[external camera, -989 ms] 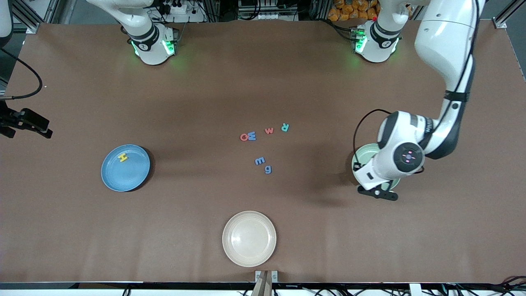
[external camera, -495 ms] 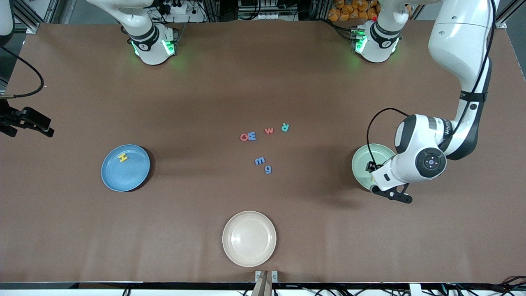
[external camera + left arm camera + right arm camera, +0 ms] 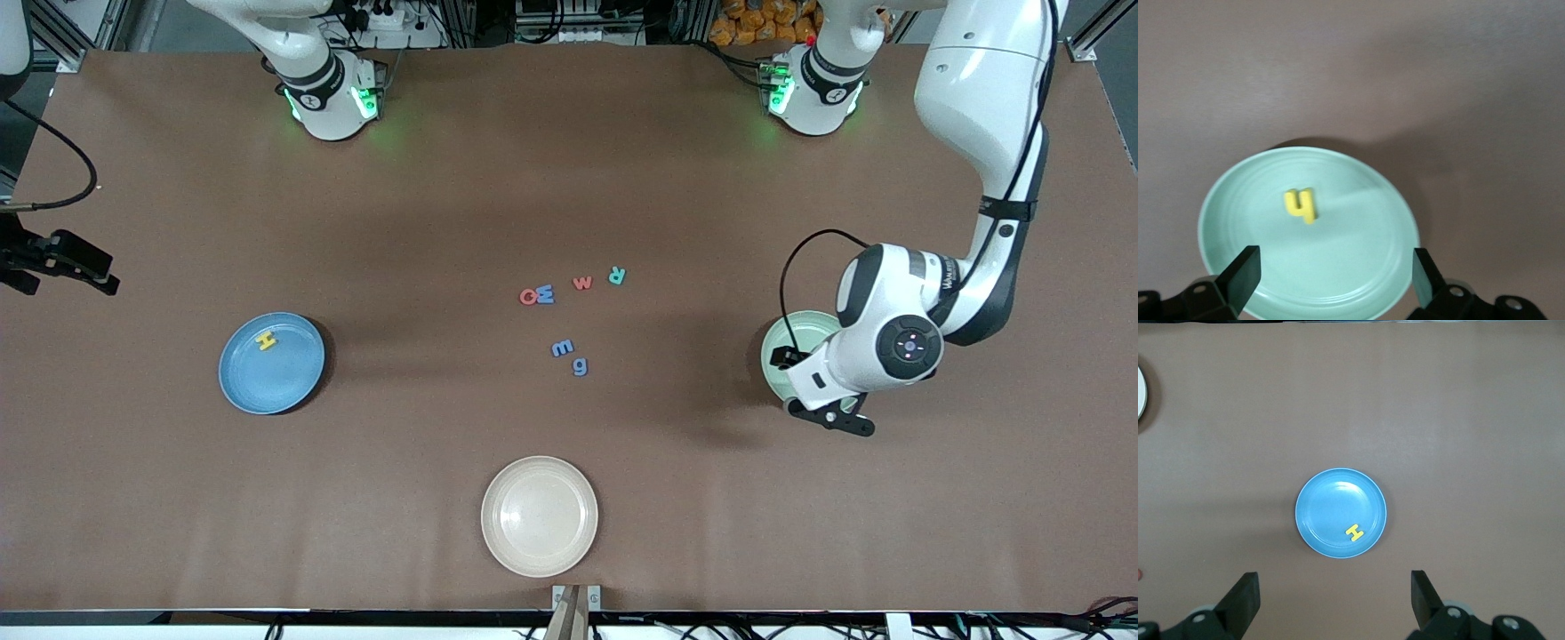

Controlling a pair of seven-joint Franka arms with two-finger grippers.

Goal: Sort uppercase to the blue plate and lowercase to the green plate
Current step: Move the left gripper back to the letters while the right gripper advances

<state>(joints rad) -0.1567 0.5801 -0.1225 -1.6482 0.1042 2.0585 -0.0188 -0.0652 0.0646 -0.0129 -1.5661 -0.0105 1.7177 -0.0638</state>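
The pale green plate (image 3: 786, 354) is partly covered by my left arm's hand. My left gripper (image 3: 1335, 277) hangs open just above the green plate (image 3: 1358, 267), nothing between its fingers. A yellow lowercase h (image 3: 1301, 205) lies loose in it. The blue plate (image 3: 271, 369) holds the yellow H (image 3: 265, 340). Mid-table lie the red Q (image 3: 528, 296) touching the blue W (image 3: 545, 294), the red w (image 3: 582, 283), the teal R (image 3: 616, 276), the blue m and the blue g (image 3: 580, 365). My right gripper (image 3: 1331, 597) is open and empty, high above the blue plate (image 3: 1331, 500).
A cream plate (image 3: 539, 516) sits near the table edge closest to the front camera, roughly midway between the two coloured plates. Bare brown table surrounds the letter cluster on all sides.
My left hand shifted toward the left arm's end of the table, then came partly back over the green plate. The right arm stayed almost still.
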